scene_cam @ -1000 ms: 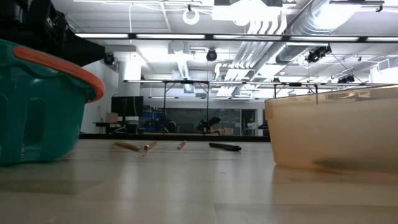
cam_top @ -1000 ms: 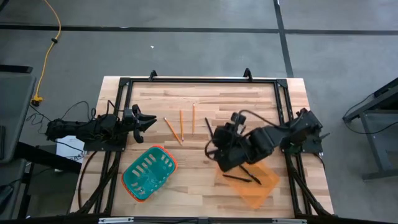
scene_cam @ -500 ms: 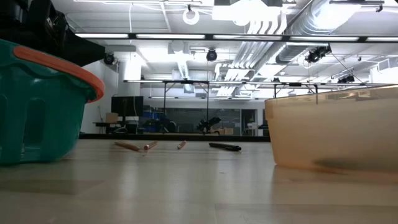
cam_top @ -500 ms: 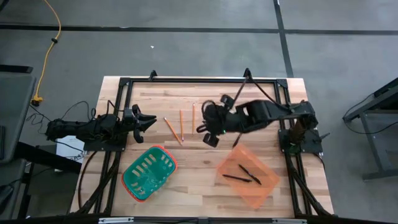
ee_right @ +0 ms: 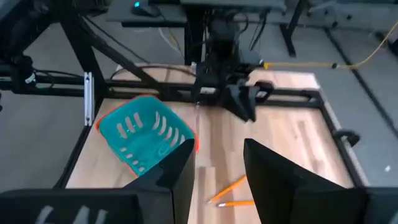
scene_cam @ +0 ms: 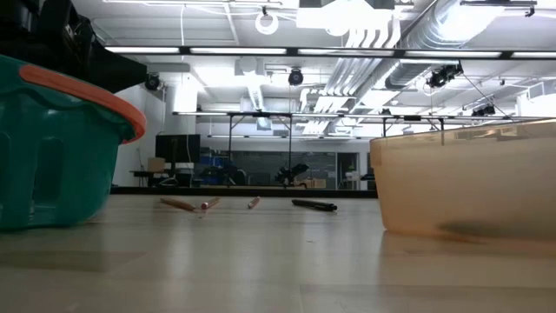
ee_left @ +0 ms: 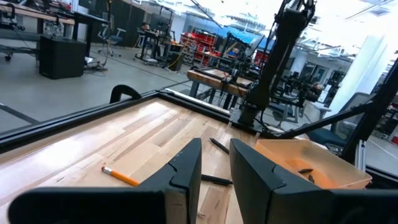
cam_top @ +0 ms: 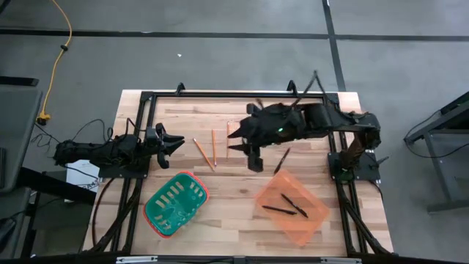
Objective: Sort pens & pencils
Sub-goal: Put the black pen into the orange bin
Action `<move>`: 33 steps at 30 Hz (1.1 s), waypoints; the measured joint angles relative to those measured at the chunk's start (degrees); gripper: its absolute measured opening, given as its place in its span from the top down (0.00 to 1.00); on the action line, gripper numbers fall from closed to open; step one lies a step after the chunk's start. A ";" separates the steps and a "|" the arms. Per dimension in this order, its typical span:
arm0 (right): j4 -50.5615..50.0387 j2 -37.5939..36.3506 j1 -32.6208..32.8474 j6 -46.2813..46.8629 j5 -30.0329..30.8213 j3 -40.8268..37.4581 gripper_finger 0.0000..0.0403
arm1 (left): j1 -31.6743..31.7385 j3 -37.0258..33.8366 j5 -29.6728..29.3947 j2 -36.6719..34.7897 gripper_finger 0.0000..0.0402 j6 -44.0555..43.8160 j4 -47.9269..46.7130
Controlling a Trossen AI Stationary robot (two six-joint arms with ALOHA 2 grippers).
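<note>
Three orange-yellow pencils [cam_top: 213, 147] lie side by side on the table's far middle; the low view shows them as pencils [scene_cam: 208, 203] on the wood. One black pen [cam_top: 281, 160] lies on the table right of them, and the left wrist view shows it as a pen [ee_left: 217, 145] with a second pen [ee_left: 218, 180] nearer. Two more pens [cam_top: 286, 206] lie in the orange bin [cam_top: 314, 224]. My right gripper [cam_top: 236, 138] hangs open above the pencils, pointing toward the table's left. My left gripper [cam_top: 176, 142] waits open at the left edge.
A teal basket [cam_top: 174, 204] with an orange rim stands at the near left, and the orange bin stands at the near right. A black frame [cam_top: 234, 94] runs along the far and side edges. Bare wood lies between basket and bin.
My right arm has swung from above the orange bin toward the table's far edge and left, and now reaches over the table's middle beside the pencils. The pens, the pencils and both containers have stayed where they were.
</note>
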 joint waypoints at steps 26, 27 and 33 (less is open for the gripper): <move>-1.02 -6.17 0.47 -0.49 0.03 -8.53 0.68 | -0.01 -0.01 0.00 0.00 0.82 -0.01 0.01; 0.04 -6.95 0.21 -0.33 -0.13 -11.39 0.68 | 0.00 -0.01 0.01 0.00 0.82 -0.01 0.01; 11.47 -13.58 -2.94 0.87 -1.04 -28.16 0.68 | 0.00 0.00 0.00 0.00 0.82 0.00 0.02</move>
